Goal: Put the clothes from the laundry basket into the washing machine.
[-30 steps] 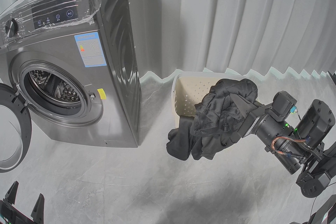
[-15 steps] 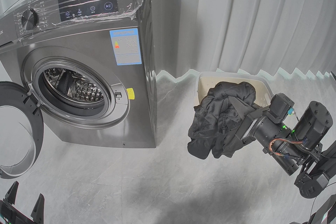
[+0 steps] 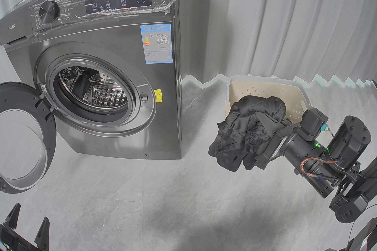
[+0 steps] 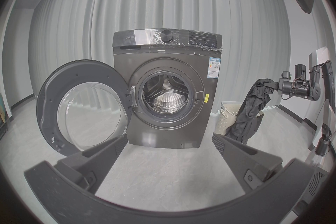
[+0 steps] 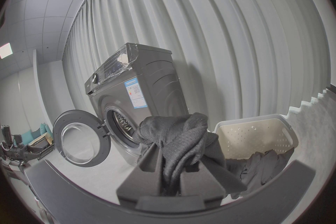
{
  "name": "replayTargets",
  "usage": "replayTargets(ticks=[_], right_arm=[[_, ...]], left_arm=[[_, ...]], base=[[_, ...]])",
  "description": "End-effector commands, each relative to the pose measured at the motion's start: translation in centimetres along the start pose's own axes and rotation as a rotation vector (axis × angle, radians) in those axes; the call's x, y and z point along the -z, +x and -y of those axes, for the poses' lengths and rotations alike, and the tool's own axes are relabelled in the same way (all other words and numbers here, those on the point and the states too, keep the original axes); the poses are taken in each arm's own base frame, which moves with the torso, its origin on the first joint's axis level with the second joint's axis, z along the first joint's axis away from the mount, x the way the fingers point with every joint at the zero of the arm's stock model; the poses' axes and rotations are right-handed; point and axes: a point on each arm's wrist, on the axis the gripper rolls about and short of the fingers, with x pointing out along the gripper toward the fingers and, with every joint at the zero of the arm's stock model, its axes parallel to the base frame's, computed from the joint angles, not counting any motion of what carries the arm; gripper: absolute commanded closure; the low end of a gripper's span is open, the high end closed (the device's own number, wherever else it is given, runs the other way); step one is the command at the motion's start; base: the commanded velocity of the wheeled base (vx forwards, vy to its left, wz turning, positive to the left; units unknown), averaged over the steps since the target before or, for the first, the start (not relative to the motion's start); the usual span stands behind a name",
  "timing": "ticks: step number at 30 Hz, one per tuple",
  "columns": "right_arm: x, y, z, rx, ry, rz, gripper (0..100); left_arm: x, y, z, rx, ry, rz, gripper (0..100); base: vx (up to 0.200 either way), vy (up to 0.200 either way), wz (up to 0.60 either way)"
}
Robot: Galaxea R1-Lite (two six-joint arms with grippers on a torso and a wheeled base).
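A dark grey garment (image 3: 245, 128) hangs bunched from my right gripper (image 3: 271, 126), which is shut on it just in front of the cream laundry basket (image 3: 267, 82). In the right wrist view the fingers (image 5: 154, 168) pinch the garment (image 5: 175, 133), and more of the cloth trails down by the basket (image 5: 252, 133). The grey washing machine (image 3: 118, 48) stands to the left with its round door (image 3: 23, 138) swung wide and its drum (image 3: 94, 91) showing. My left gripper (image 3: 27, 226) is low at the near left, open and holding nothing. Its view faces the drum (image 4: 166, 95).
White curtains (image 3: 275, 8) hang close behind the machine and basket. Bare grey floor (image 3: 176, 193) lies between me, the machine front and the basket. The open door reaches out over the floor to the left of the drum.
The head view has swung left, so the machine sits farther right in the picture. The garment's hanging end still lies over the basket's front edge.
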Motion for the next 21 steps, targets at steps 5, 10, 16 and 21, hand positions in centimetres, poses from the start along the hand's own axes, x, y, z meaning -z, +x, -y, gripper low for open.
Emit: replayTargets(ticks=[5,10,16,21], right_arm=[[0.20,0.06,0.03,0.001,-0.001,-0.007,100],[0.25,0.08,0.03,0.002,-0.001,-0.008,100],[0.24,0.09,0.07,0.003,0.000,-0.008,100],[0.31,0.15,0.19,0.008,-0.001,-0.010,100]], left_arm=[[0.48,-0.01,-0.01,0.002,-0.003,0.000,0],[0.48,-0.01,-0.01,0.004,-0.003,0.000,0],[0.48,-0.01,-0.01,0.004,-0.003,0.000,0],[0.48,-0.01,-0.01,0.004,-0.003,0.000,0]], base=[[0.000,0.080,0.00],[0.000,0.200,0.00],[0.000,0.200,0.00],[0.000,0.200,0.00]])
